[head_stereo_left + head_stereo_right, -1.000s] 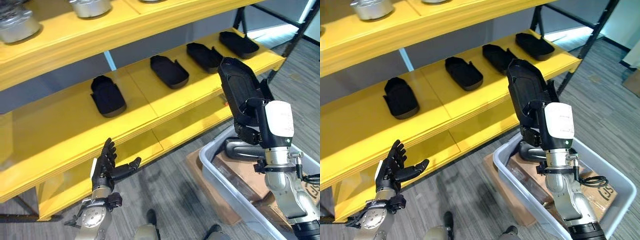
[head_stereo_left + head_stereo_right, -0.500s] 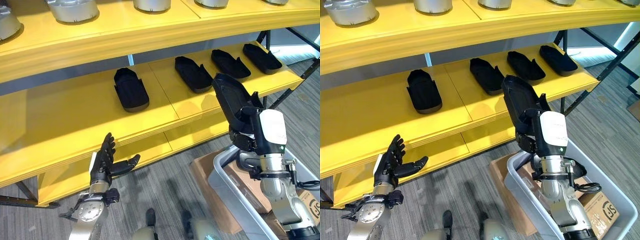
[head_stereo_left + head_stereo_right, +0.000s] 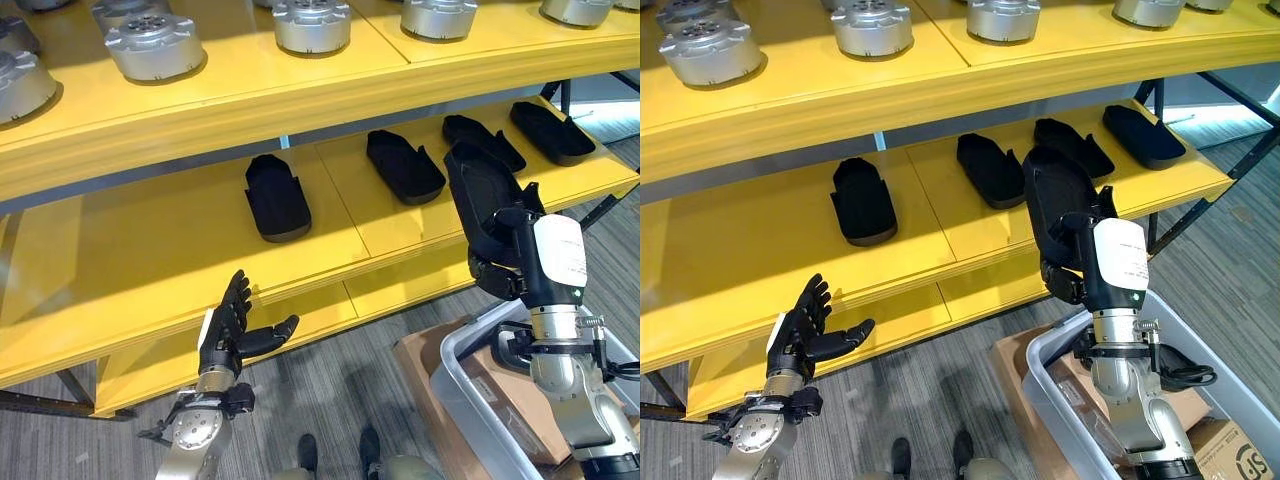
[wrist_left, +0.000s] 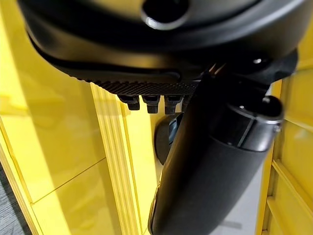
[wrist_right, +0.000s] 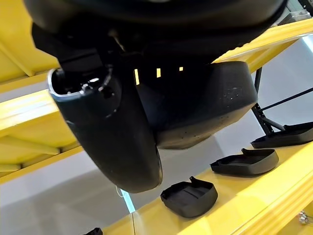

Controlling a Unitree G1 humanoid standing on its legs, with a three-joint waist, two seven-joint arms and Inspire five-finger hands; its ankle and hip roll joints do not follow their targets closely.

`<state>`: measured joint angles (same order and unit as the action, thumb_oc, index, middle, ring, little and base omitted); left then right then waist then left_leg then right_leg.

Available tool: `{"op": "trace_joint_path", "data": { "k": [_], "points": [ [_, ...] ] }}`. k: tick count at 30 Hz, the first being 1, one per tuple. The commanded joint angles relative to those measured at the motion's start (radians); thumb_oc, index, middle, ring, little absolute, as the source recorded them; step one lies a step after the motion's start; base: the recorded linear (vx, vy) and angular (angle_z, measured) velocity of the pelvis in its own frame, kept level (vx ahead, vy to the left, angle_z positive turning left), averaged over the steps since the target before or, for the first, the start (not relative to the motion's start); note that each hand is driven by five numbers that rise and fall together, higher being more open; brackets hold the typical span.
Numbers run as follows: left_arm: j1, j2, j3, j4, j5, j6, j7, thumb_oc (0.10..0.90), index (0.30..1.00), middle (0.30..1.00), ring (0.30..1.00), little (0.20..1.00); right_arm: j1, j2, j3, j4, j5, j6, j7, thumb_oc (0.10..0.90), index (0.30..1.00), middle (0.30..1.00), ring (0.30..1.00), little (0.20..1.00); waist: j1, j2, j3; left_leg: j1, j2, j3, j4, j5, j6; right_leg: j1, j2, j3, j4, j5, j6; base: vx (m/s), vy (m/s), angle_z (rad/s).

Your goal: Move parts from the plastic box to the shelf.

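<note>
The left hand (image 3: 228, 334) is held up at the near left, below the front edge of the yellow shelf (image 3: 150, 260), with fingers straight and spread, thumb out, and nothing held. On the middle level four black parts are laid in a row: one (image 3: 276, 197) near the centre, a second (image 3: 404, 165) to its right, a third (image 3: 482, 141) partly hidden behind the raised part, and a fourth (image 3: 550, 132) at the far right. Round metal pieces (image 3: 154, 46) are set on the top level. To the right, a black part (image 3: 476, 190) is held upright by the right hand (image 3: 512, 262), raised before the shelf edge; its lower end is clasped between curled fingers and thumb, and its upper end stands clear above them. The grey box (image 3: 470, 420) is seen at the near right, beneath that arm.
</note>
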<state>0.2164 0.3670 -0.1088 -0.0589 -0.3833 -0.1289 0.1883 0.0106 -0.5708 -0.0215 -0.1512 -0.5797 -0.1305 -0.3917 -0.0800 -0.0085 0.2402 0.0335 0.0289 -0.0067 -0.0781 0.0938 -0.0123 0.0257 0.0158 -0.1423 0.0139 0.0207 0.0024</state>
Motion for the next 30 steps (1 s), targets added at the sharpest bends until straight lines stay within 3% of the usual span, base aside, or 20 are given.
{"op": "trace_joint_path", "data": {
  "k": [1,4,5,6,7,8,9,11,14,16,20,24,26,30],
  "points": [
    [-0.058,0.039,0.040,-0.110,0.027,-0.083,0.002,0.900,1.000,1.000,1.000,1.000,-0.108,-0.067,-0.092,-0.116,0.051,-0.089,-0.088,0.400,0.300,0.300,0.300,0.300,0.006,-0.033,-0.076,-0.015,-0.032,0.089,0.178,-0.160,-0.002,-0.051,-0.019,0.000,0.027,-0.029,0.052,-0.10,-0.072,0.51],
    [-0.078,0.046,0.027,-0.109,0.011,-0.084,-0.006,0.900,1.000,1.000,1.000,1.000,-0.114,-0.080,-0.104,-0.119,0.047,-0.088,-0.108,0.400,0.300,0.300,0.300,0.300,-0.005,-0.039,-0.057,-0.063,0.004,0.129,0.266,-0.178,-0.018,-0.060,-0.045,-0.032,0.044,-0.032,0.045,-0.10,-0.047,0.74],
    [-0.087,0.054,0.017,-0.121,-0.020,-0.091,-0.011,0.900,1.000,1.000,1.000,1.000,-0.102,-0.090,-0.125,-0.120,0.032,-0.071,-0.146,0.400,0.300,0.300,0.300,0.300,-0.019,-0.046,-0.048,-0.075,0.183,0.202,0.274,-0.111,-0.044,-0.065,-0.086,-0.077,0.062,-0.050,0.040,-0.08,0.020,0.97],
    [-0.090,0.055,0.018,-0.127,-0.025,-0.092,-0.007,0.900,1.000,1.000,1.000,1.000,-0.091,-0.092,-0.139,-0.123,0.030,-0.065,-0.159,0.400,0.300,0.300,0.300,0.300,-0.025,-0.039,-0.053,-0.069,0.245,0.217,0.231,-0.052,-0.065,-0.068,-0.094,-0.097,0.070,-0.060,0.046,-0.06,0.036,0.93],
    [-0.090,0.054,0.014,-0.128,-0.029,-0.093,-0.007,0.900,1.000,1.000,1.000,1.000,-0.079,-0.093,-0.147,-0.123,0.028,-0.063,-0.167,0.400,0.300,0.300,0.300,0.300,-0.028,-0.026,-0.057,-0.060,0.276,0.212,0.182,0.006,-0.083,-0.069,-0.092,-0.107,0.080,-0.074,0.045,0.02,0.029,0.75],
    [-0.090,0.053,0.012,-0.128,-0.030,-0.093,-0.007,0.900,1.000,1.000,1.000,1.000,-0.076,-0.094,-0.148,-0.124,0.027,-0.064,-0.167,0.400,0.300,0.300,0.300,0.300,-0.029,-0.024,-0.059,-0.053,0.278,0.210,0.167,0.013,-0.088,-0.069,-0.089,-0.110,0.085,-0.080,0.044,0.05,0.092,0.83],
    [-0.095,0.058,0.012,-0.135,-0.026,-0.092,0.003,0.900,1.000,1.000,1.000,1.000,-0.071,-0.096,-0.150,-0.125,0.030,-0.060,-0.185,0.400,0.300,0.300,0.300,0.300,-0.032,-0.005,-0.058,-0.063,0.328,0.187,0.095,0.106,-0.108,-0.089,-0.096,-0.110,0.119,-0.095,0.046,0.03,0.119,0.66],
    [-0.099,0.066,0.015,-0.143,-0.020,-0.091,0.013,0.900,1.000,1.000,1.000,1.000,-0.087,-0.102,-0.138,-0.126,0.032,-0.058,-0.200,0.400,0.300,0.300,0.300,0.300,-0.026,0.016,-0.046,-0.061,0.357,0.160,0.026,0.172,-0.127,-0.125,-0.096,-0.103,0.173,-0.115,0.047,-0.01,0.133,0.35],
    [-0.095,0.064,0.022,-0.151,-0.016,-0.092,0.019,0.900,1.000,1.000,1.000,1.000,-0.097,-0.110,-0.126,-0.115,0.030,-0.054,-0.204,0.400,0.300,0.300,0.300,0.300,-0.022,0.037,-0.037,-0.069,0.375,0.160,-0.001,0.216,-0.154,-0.164,-0.105,-0.096,0.233,-0.131,0.050,-0.03,0.154,-0.15],
    [-0.095,0.064,0.026,-0.154,-0.027,-0.103,0.017,0.900,1.000,1.000,1.000,1.000,-0.098,-0.117,-0.129,-0.104,0.018,-0.039,-0.207,0.400,0.300,0.300,0.300,0.300,-0.019,0.058,-0.016,-0.078,0.387,0.201,0.002,0.224,-0.164,-0.189,-0.145,-0.112,0.293,-0.144,0.060,-0.01,0.260,0.03],
    [-0.092,0.066,0.029,-0.148,-0.032,-0.112,0.020,0.900,1.000,1.000,1.000,1.000,-0.102,-0.095,-0.109,-0.098,0.009,-0.030,-0.202,0.400,0.300,0.300,0.300,0.300,-0.003,0.070,-0.015,-0.061,0.360,0.210,0.017,0.140,-0.152,-0.197,-0.177,-0.092,0.305,-0.133,0.086,0.06,0.263,0.07],
    [-0.101,0.078,0.025,-0.149,-0.038,-0.121,0.015,0.900,1.000,1.000,1.000,1.000,-0.105,-0.088,-0.109,-0.102,0.006,-0.022,-0.193,0.400,0.300,0.300,0.300,0.300,0.002,0.054,0.000,-0.104,0.319,0.217,0.142,0.046,-0.135,-0.165,-0.228,-0.095,0.282,-0.109,0.107,0.05,0.172,0.03],
    [-0.112,0.091,0.020,-0.147,-0.039,-0.125,0.010,0.900,1.000,1.000,1.000,1.000,-0.112,-0.081,-0.109,-0.110,-0.004,-0.014,-0.177,0.400,0.300,0.300,0.300,0.300,0.007,0.046,0.007,-0.121,0.272,0.207,0.205,-0.028,-0.120,-0.117,-0.283,-0.099,0.238,-0.079,0.136,0.13,0.328,0.16],
    [-0.124,0.118,0.018,-0.147,-0.036,-0.126,0.002,0.900,1.000,1.000,1.000,1.000,-0.154,-0.077,-0.088,-0.110,-0.007,-0.010,-0.159,0.400,0.300,0.300,0.300,0.300,0.020,0.026,0.000,-0.136,0.227,0.204,0.241,-0.081,-0.099,-0.078,-0.327,-0.109,0.182,-0.043,0.160,0.11,0.272,0.17]
  ]
}}
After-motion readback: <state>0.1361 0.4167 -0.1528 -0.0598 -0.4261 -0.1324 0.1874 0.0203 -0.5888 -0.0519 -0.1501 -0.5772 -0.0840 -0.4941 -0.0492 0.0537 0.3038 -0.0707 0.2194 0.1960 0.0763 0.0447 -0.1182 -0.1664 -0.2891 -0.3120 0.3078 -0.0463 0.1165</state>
